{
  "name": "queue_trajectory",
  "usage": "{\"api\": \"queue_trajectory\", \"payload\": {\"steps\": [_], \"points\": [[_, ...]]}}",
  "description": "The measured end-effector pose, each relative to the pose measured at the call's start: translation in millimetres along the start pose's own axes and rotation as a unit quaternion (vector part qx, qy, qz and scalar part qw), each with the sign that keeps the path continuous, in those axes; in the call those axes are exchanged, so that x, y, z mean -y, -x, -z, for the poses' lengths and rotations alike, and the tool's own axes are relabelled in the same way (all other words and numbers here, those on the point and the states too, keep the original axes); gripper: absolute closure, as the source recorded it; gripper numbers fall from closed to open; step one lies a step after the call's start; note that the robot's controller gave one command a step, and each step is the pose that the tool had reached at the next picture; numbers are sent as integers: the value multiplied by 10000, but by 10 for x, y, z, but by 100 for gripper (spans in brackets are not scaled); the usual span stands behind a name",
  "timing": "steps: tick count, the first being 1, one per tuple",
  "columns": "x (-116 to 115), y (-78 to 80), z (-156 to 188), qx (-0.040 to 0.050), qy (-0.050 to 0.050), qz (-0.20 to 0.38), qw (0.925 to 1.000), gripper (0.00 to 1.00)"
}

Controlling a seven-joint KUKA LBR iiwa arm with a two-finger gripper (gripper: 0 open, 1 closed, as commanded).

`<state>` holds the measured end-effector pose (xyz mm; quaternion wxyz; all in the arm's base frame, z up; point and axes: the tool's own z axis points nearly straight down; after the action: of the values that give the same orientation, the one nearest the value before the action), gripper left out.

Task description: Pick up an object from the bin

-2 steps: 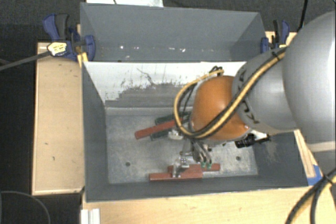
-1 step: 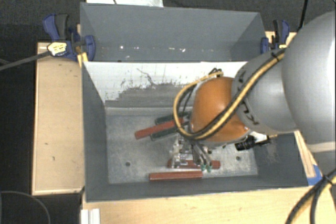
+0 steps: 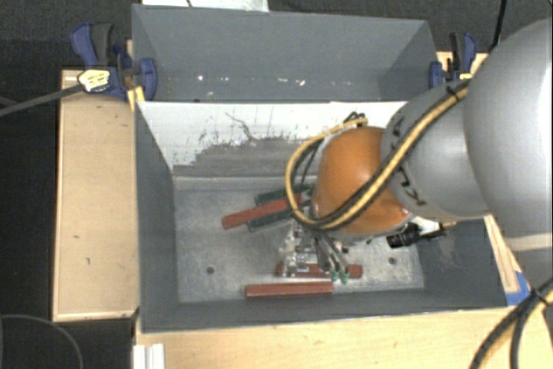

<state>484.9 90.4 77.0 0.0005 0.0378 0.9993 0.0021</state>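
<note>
Nothing is lifted yet: the gripper [image 3: 304,262] sits low in the grey metal bin [image 3: 199,272], right beside a long reddish-brown flat bar [image 3: 288,290] by the near wall, though whether its claw is spread or pinching I cannot tell.

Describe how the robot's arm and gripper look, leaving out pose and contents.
The arm is a thick, rounded, silver-grey tube. Its wrist wears a smooth, dome-shaped orange cover. Black and yellow cables loop round that cover and run back along the arm. The gripper is small, of pale grey metal.
</note>
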Motion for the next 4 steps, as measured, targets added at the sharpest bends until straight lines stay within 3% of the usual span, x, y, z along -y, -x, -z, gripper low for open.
{"api": "queue_trajectory", "payload": {"steps": [1, 2, 3, 4], "points": [[52, -19, 613, -26, -24, -6, 10000, 100], [-7, 16, 594, 0, -16, -1, 10000, 0], [-32, 24, 381, -4, -17, -3, 10000, 0], [88, -67, -13, -28, -5, 424, 9991, 100]]}}
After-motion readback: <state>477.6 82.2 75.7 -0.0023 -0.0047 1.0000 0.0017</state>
